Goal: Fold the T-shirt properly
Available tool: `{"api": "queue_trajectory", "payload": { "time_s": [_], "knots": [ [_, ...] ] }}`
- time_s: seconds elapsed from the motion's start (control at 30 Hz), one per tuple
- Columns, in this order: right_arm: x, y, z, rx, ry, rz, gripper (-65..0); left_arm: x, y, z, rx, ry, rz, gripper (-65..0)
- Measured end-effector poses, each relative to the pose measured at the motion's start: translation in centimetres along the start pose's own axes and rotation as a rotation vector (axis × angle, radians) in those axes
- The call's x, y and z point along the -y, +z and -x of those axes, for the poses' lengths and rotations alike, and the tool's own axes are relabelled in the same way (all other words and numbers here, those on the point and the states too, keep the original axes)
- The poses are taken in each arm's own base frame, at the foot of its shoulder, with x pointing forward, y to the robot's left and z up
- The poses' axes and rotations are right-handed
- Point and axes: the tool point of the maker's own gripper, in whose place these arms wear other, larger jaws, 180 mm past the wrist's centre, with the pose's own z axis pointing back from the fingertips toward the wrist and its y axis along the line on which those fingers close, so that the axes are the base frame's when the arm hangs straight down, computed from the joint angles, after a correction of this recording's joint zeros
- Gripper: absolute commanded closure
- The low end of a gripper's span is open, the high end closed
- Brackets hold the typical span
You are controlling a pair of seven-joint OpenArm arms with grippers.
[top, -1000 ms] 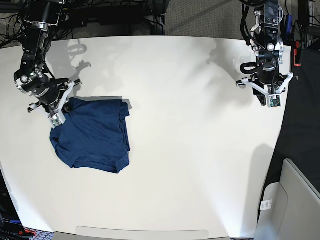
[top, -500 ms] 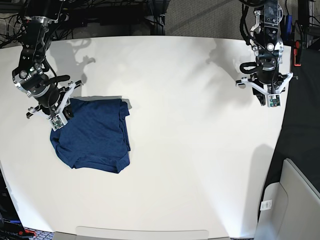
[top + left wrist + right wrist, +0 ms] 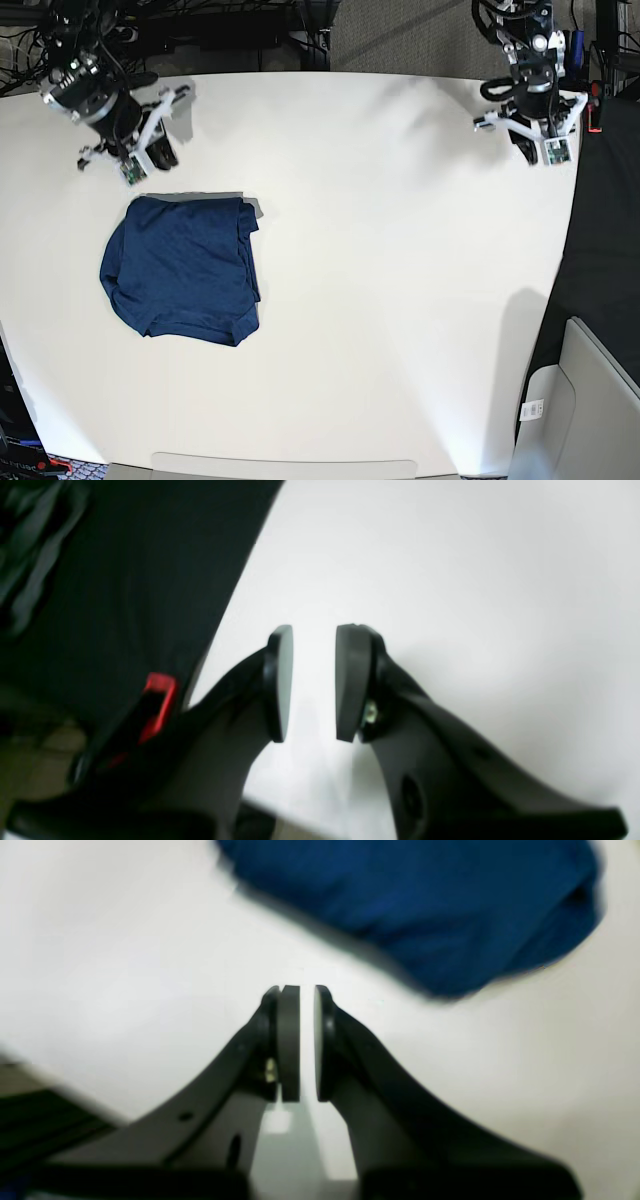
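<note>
The dark blue T-shirt (image 3: 185, 265) lies folded into a compact, roughly square bundle on the left part of the white table (image 3: 400, 300). In the right wrist view its edge (image 3: 410, 905) shows blurred, beyond the fingertips. My right gripper (image 3: 155, 158) hangs behind the shirt's far edge, apart from it. Only a thin slit separates its pads (image 3: 289, 1040) and nothing is between them. My left gripper (image 3: 525, 140) is at the table's far right corner. A clear gap separates its pads (image 3: 350, 680) and they hold nothing.
Black cloth (image 3: 600, 250) covers the area off the table's right edge. A red clamp (image 3: 596, 105) sits there, also seen as the red clamp (image 3: 157, 700) in the left wrist view. A pale bin (image 3: 590, 400) stands at lower right. Cables run behind the table.
My right gripper has pulled up and back from the shirt's far left corner toward the table's rear. My left gripper has also drawn back toward the far edge. The shirt lies as before.
</note>
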Motion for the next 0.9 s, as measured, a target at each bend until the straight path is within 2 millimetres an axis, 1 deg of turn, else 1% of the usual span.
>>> {"api": "queue_trajectory", "payload": {
  "time_s": [0.03, 0.13, 0.2, 0.3, 0.4, 0.47, 0.6, 0.7, 0.77, 0.83, 0.9],
  "knots": [
    [0.3, 0.6, 0.7, -0.007, -0.034, 0.003, -3.8, 0.2, 0.1, 0.3, -0.009, -0.002, 0.012, -12.6],
    [1.1, 2.5, 1.4, 0.042, -0.150, -0.005, -3.8, 0.3, 1.0, 1.2, 0.008, -0.020, 0.025, -7.6],
    [1.4, 3.7, 1.9, 0.060, -0.205, 0.000, -3.9, 0.0, 1.9, 2.4, -0.005, -0.038, 0.023, -4.6],
    [1.1, 5.1, 4.5, -0.009, -0.232, 0.001, -3.9, -0.5, 3.0, 4.2, -0.036, -0.063, 0.026, -1.6],
    [0.4, 6.2, 6.8, -0.080, -0.243, -0.009, -3.8, -0.7, 3.8, 5.3, -0.057, -0.080, 0.031, 0.0],
    [-0.8, 6.8, 8.0, -0.108, -0.265, -0.038, -3.8, -1.0, 4.4, 6.3, -0.084, -0.095, 0.032, 0.0],
    [-2.6, 8.5, 11.3, -0.220, -0.292, -0.064, -3.8, -1.6, 5.9, 8.7, -0.157, -0.122, 0.034, 0.0],
    [-3.2, 9.1, 12.2, -0.249, -0.299, -0.070, -3.8, -2.2, 7.4, 10.6, -0.218, -0.156, 0.047, 0.0],
    [-3.5, 9.7, 13.1, -0.282, -0.297, -0.071, -3.8, -1.7, 8.4, 12.0, -0.267, -0.175, 0.093, 0.0],
    [-3.6, 10.2, 14.6, -0.345, -0.272, -0.053, -3.8, -0.2, 9.3, 13.2, -0.307, -0.170, 0.167, 0.0],
    [-3.9, 10.3, 15.8, -0.396, -0.244, -0.044, -3.8, 1.2, 10.4, 14.6, -0.338, -0.176, 0.219, 0.0]
  ]
}}
